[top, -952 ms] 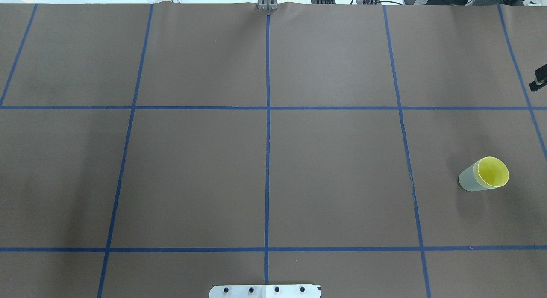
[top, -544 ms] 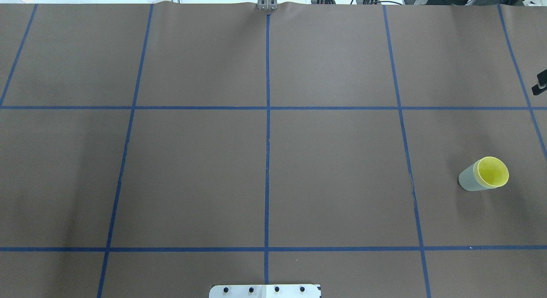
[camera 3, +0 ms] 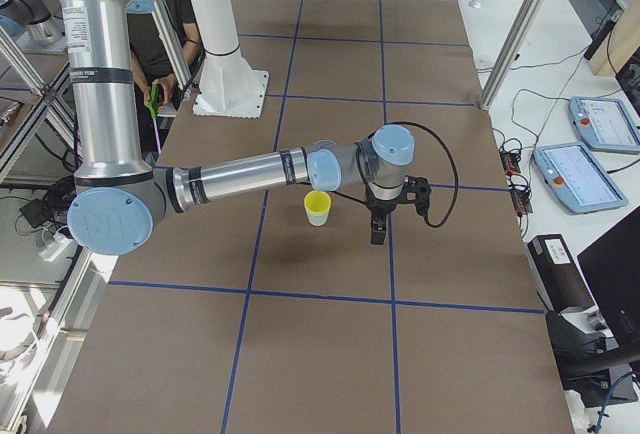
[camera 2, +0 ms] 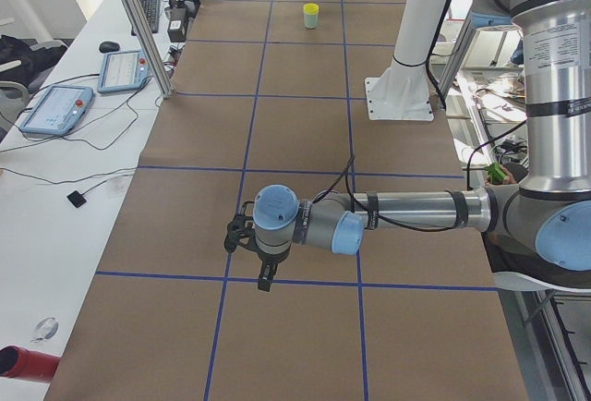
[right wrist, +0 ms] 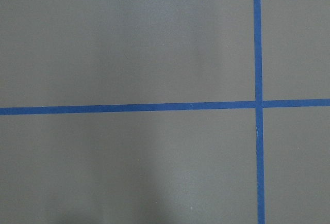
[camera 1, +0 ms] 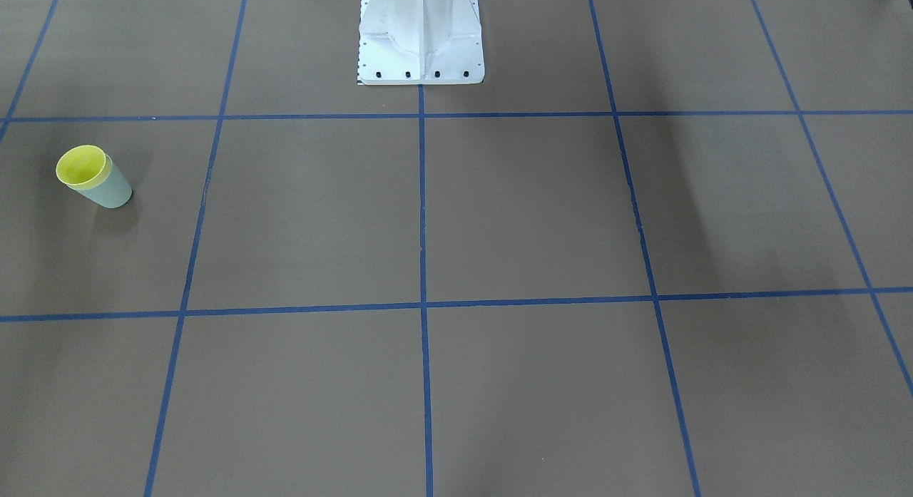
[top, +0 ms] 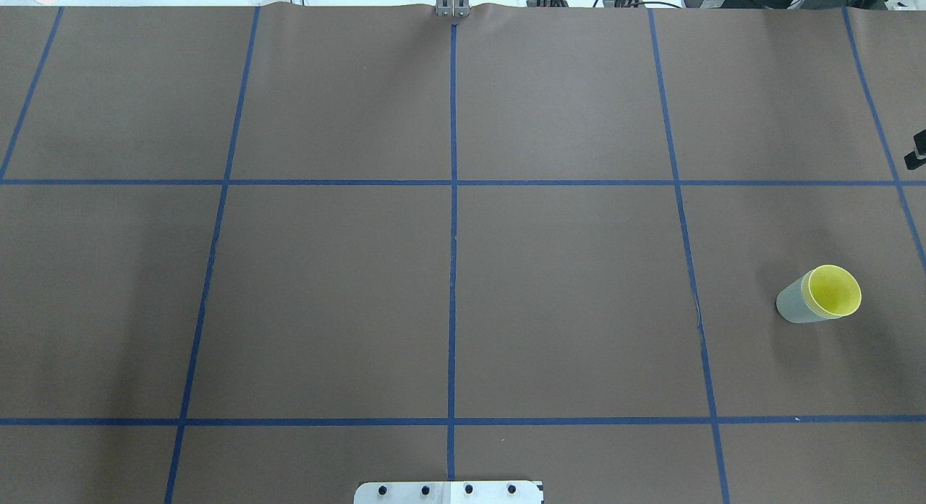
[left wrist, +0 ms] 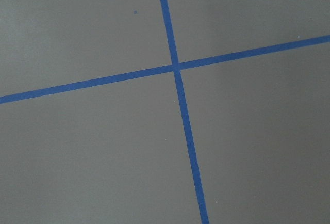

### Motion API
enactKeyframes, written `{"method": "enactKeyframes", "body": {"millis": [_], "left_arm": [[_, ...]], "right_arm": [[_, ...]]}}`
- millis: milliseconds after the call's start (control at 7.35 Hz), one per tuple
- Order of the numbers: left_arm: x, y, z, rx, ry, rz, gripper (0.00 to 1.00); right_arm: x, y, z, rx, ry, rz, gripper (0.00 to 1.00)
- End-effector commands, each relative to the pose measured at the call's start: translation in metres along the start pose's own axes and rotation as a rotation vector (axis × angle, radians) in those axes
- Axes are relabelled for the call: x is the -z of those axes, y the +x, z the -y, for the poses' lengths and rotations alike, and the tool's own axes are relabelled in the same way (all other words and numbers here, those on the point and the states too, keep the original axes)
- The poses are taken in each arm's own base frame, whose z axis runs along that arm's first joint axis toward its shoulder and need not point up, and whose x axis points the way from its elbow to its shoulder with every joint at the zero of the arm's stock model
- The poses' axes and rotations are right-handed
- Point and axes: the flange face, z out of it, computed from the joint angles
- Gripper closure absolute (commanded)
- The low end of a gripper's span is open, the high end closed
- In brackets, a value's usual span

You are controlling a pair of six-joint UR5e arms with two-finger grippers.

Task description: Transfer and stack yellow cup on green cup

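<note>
The bright yellow cup (top: 835,291) is seen nested upright in the pale green cup (top: 794,306) at the worktop's (top: 463,272) right side; the state of left pincer (camera 2: 263,281) and right pincer (camera 3: 376,235) cannot be told.

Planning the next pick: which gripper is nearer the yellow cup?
Right. The right gripper hangs close by the yellow cup; the left gripper is far away on the opposite side.

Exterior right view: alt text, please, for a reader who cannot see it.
The yellow cup sits nested in the green cup, upright on the brown table with blue grid lines. The robot's right arm stretches across, right gripper pointing down beside the stack, not touching it.
</note>
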Motion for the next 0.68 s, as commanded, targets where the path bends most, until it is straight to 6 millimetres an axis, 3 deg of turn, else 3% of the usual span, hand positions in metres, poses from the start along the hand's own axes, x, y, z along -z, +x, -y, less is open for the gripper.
{"method": "enactKeyframes", "body": {"millis": [0,544], "left_arm": [[0.018,0.020,-0.022,-0.019,0.019,0.006,0.00],[0.025,0.028,-0.018,-0.036,0.036,0.006,0.00]], "right_arm": [[-0.001,0.001,-0.002,-0.003,-0.002,-0.001,0.00],[-0.014,0.017,-0.011,0.003,0.006,-0.004,0.00]]}}
